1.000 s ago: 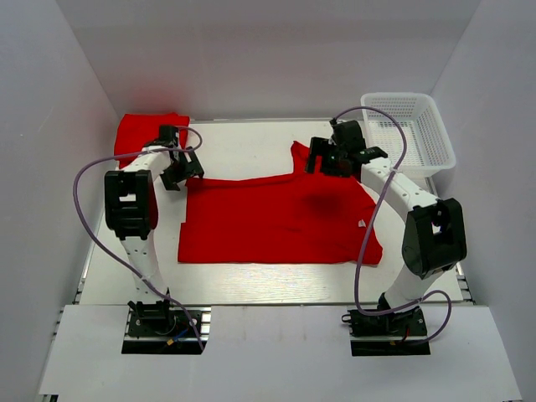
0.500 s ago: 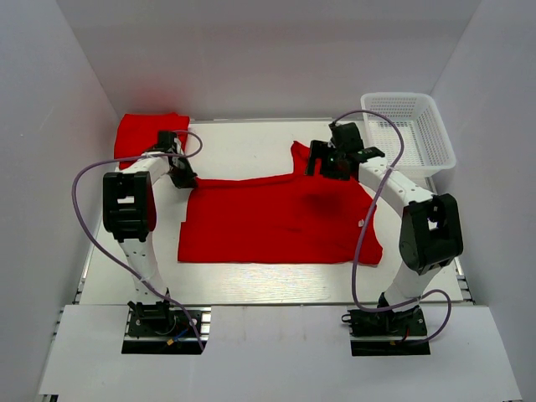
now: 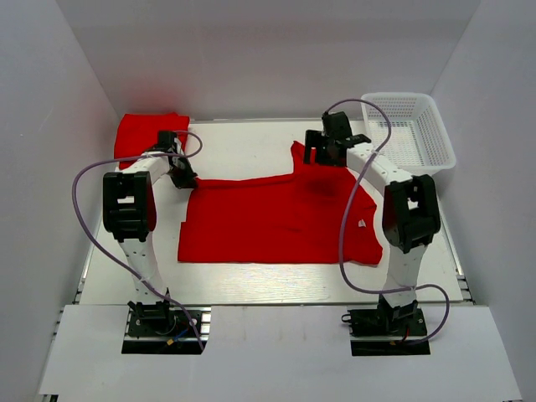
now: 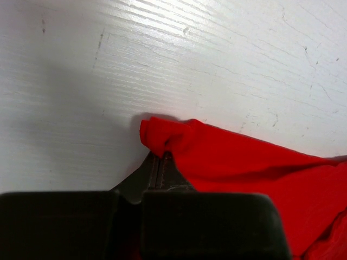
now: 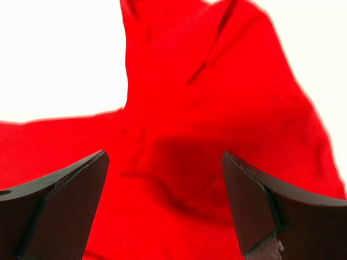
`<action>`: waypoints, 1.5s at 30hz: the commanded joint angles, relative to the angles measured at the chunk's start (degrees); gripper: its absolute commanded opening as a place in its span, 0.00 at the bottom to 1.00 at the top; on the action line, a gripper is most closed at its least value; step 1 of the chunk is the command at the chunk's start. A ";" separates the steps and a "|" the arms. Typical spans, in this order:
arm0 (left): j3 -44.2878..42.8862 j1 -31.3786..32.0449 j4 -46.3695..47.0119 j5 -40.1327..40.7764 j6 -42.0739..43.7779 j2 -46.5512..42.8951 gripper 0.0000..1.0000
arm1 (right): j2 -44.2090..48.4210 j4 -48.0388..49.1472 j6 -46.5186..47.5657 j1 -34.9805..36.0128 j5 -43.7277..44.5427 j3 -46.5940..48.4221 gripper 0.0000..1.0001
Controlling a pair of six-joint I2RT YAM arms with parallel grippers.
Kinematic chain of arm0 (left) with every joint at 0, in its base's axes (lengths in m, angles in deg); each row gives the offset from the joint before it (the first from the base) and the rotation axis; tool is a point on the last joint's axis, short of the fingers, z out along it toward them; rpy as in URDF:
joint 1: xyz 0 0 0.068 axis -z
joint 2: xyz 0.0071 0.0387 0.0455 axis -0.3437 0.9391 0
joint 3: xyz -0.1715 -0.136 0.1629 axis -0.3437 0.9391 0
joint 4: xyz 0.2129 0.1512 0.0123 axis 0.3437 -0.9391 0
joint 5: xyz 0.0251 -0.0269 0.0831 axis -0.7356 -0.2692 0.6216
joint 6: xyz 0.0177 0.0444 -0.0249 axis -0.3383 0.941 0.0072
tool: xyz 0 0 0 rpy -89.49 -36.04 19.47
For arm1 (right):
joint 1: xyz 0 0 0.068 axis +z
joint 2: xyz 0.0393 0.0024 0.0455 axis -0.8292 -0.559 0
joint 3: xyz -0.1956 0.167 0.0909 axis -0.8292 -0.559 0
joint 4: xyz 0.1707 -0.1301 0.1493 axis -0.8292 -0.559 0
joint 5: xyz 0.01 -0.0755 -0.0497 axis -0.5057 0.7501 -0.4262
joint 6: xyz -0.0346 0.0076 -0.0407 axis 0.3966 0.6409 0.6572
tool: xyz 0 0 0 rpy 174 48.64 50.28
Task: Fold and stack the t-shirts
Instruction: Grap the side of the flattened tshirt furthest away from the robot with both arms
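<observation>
Spread t-shirt [image 3: 276,219] lies bright red and mostly flat across the middle of the white bench [image 3: 243,146]. A second, folded t-shirt [image 3: 142,130] sits at the far left corner. The left end effector [image 3: 184,178] is clamped tight on the spread t-shirt's far left corner, with cloth bunched at its fingertips [image 4: 154,165]. The right end effector [image 3: 322,151] hangs over the far right sleeve, jaws wide apart and holding nothing. A white mesh basket [image 3: 408,97] stands at the far right.
</observation>
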 commanded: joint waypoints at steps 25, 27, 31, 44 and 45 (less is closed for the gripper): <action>-0.80 0.21 -2.55 -1.34 1.87 0.98 0.00 | -21.40 3.78 13.49 0.45 6.39 22.25 0.87; -0.80 0.21 -2.55 -1.34 1.87 0.99 0.00 | -21.76 4.40 13.75 0.28 6.30 22.43 0.83; -1.33 0.21 -2.55 -1.34 1.87 2.04 0.00 | -22.90 4.84 13.40 0.45 6.12 23.13 0.65; -2.38 0.21 -2.55 -1.34 2.40 1.35 0.00 | -19.57 10.64 8.83 0.10 9.64 19.53 0.00; -2.39 0.21 -2.55 -1.86 2.40 1.34 0.00 | -19.04 10.81 8.83 0.10 9.46 18.83 0.00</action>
